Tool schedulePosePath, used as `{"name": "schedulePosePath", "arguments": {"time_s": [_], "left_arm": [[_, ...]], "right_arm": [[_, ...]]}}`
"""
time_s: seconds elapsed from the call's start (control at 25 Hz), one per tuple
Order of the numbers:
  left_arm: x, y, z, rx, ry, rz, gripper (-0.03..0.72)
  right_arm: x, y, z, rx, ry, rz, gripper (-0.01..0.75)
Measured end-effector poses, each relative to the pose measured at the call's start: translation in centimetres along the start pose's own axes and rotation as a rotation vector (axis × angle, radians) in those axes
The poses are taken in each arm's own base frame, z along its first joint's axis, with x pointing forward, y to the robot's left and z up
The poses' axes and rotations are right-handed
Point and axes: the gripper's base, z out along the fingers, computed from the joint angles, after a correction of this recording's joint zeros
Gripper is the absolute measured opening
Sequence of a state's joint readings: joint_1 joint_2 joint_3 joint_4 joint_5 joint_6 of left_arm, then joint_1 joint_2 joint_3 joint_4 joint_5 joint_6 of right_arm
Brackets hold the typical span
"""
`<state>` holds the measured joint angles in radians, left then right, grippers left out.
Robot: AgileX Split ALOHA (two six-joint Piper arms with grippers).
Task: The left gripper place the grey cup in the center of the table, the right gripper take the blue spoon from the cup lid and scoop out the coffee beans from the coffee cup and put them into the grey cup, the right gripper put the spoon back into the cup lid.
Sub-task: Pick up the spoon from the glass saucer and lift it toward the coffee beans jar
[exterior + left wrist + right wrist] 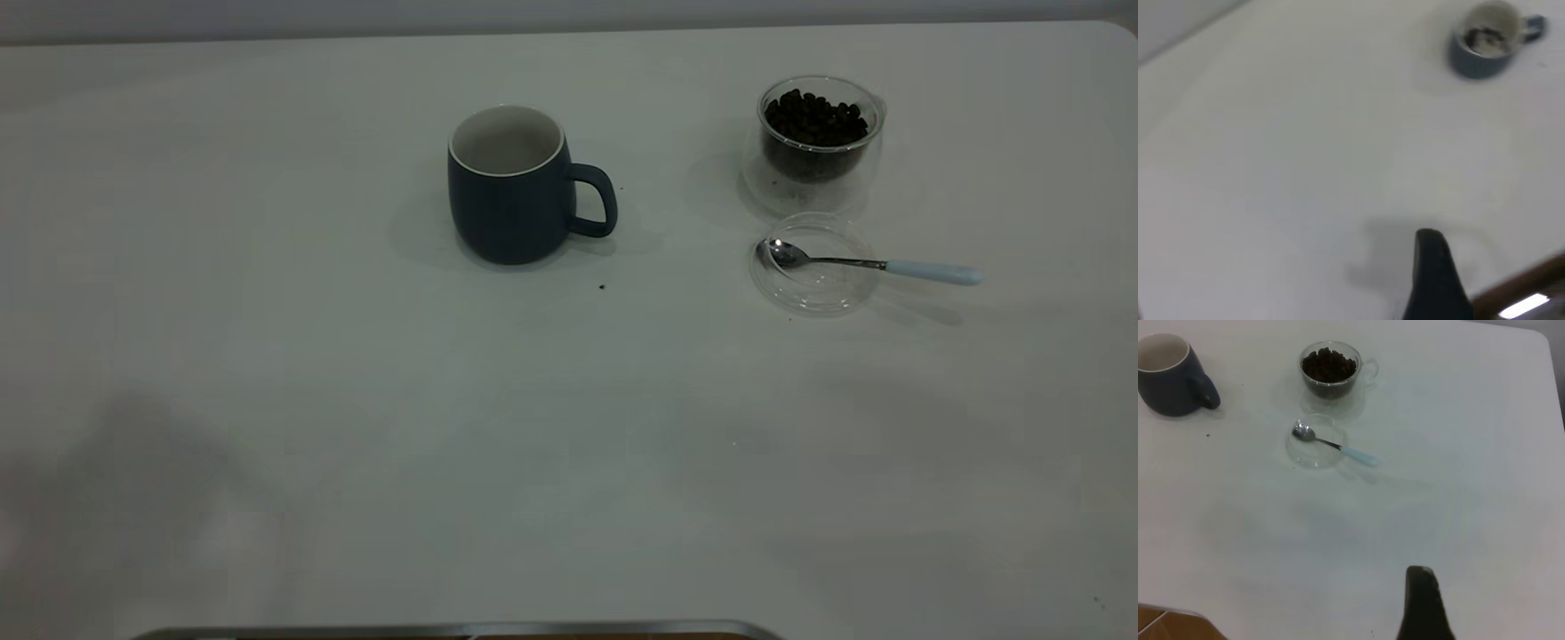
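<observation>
- Exterior view: the counter [267, 400] fills the frame, and neither arm shows in it; only soft shadows lie at lower left and lower right.
- The grey cup [514, 187] stands upright a little left of centre in the upper half, its handle turned to the right. From this angle its white inside looks bare.
- The coffee cup [820, 133] stands upright at upper right, well apart from the grey cup, with the coffee beans [816, 117] heaped inside it.
- The cup lid [813, 264] lies flat just below the coffee cup, nearly touching it.
- The blue spoon [867, 264] lies with its bowl inside the lid at the lid's left part; the handle crosses the lid's right rim and its pale blue end sticks out to the right above the counter.
- A few tiny dark specks lie on the counter near the grey cup's handle and below it.
- Left wrist view: one dark finger of the left claw [1435, 277] juts in at the bottom edge, above bare counter and holding nothing in sight; how far it is open cannot be told. The grey cup sits far off at upper right, with something dark inside.
- Right wrist view: one dark finger of the right claw [1423, 603] shows at the bottom edge, well away from spoon, lid and both cups; its opening cannot be told either.
</observation>
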<state>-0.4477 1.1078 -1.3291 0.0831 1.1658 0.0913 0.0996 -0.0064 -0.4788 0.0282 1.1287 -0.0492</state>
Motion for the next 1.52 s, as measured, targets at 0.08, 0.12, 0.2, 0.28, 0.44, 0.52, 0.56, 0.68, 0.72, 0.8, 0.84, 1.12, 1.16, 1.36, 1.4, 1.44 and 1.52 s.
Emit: {"name": "schedulePosePath", "arguments": {"time_s": [0.08, 0.12, 0.2, 0.28, 0.44, 0.52, 0.56, 0.68, 0.72, 0.8, 0.84, 1.12, 1.16, 1.36, 1.4, 1.44, 1.52], "left_arm": [[2.5, -0.8, 0.1, 0.058, 0.018, -0.014, 0.545], [3.8, -1.2, 0.5, 0.078, 0.041, -0.017, 0.545], [6.6, -1.8, 0.9, 0.108, 0.065, -0.025, 0.545], [9.6, -2.3, 1.8, 0.117, 0.103, -0.025, 0.545], [14.5, -2.9, 2.6, 0.120, 0.108, -0.030, 0.545], [16.5, -3.2, 2.9, 0.120, 0.098, -0.031, 0.545], [17.3, -3.3, 3.2, 0.119, 0.091, -0.031, 0.545], [19.0, -3.5, 3.3, 0.113, 0.030, -0.034, 0.545], [19.4, -3.6, 3.3, 0.110, 0.002, -0.035, 0.545], [20.3, -3.7, 3.5, 0.107, -0.032, -0.037, 0.545], [20.7, -3.8, 3.7, 0.106, -0.037, -0.037, 0.545], [22.4, -4.0, 3.8, 0.103, -0.072, -0.040, 0.545], [22.5, -4.0, 3.7, 0.102, -0.083, -0.040, 0.545], [22.8, -4.0, 3.5, 0.100, -0.104, -0.042, 0.545], [22.8, -4.0, 3.5, 0.100, -0.105, -0.042, 0.545], [22.8, -4.0, 3.5, 0.100, -0.106, -0.042, 0.545], [22.8, -4.0, 3.5, 0.088, -0.104, -0.058, 0.545]], "right_arm": [[0.0, 0.0, 0.0, 0.000, -0.001, 0.000, 0.561], [0.0, 0.0, 0.0, 0.000, -0.001, 0.000, 0.561], [0.0, 0.0, 0.0, 0.000, -0.002, 0.000, 0.561], [0.0, 0.0, 0.0, 0.000, -0.002, 0.000, 0.561], [0.0, 0.0, 0.0, 0.000, -0.002, 0.000, 0.561], [0.0, 0.0, 0.0, 0.000, -0.002, 0.000, 0.561], [0.0, 0.0, 0.0, 0.000, -0.002, 0.000, 0.561], [0.0, 0.0, 0.0, 0.000, -0.003, 0.000, 0.561], [0.0, 0.0, 0.0, 0.000, -0.003, 0.000, 0.561], [0.0, 0.0, 0.0, 0.000, -0.003, 0.000, 0.561], [0.0, 0.0, 0.0, 0.000, -0.003, 0.000, 0.561], [0.0, 0.0, -0.1, 0.000, -0.005, 0.000, 0.561], [0.0, 0.0, -0.1, 0.000, -0.005, 0.000, 0.561], [0.0, 0.0, -0.1, 0.000, -0.005, 0.000, 0.561], [0.0, 0.0, -0.1, 0.000, -0.005, 0.000, 0.561], [0.0, 0.0, -0.1, 0.000, -0.005, 0.000, 0.561], [0.0, 0.0, -0.1, 0.000, -0.005, 0.000, 0.561]]}}
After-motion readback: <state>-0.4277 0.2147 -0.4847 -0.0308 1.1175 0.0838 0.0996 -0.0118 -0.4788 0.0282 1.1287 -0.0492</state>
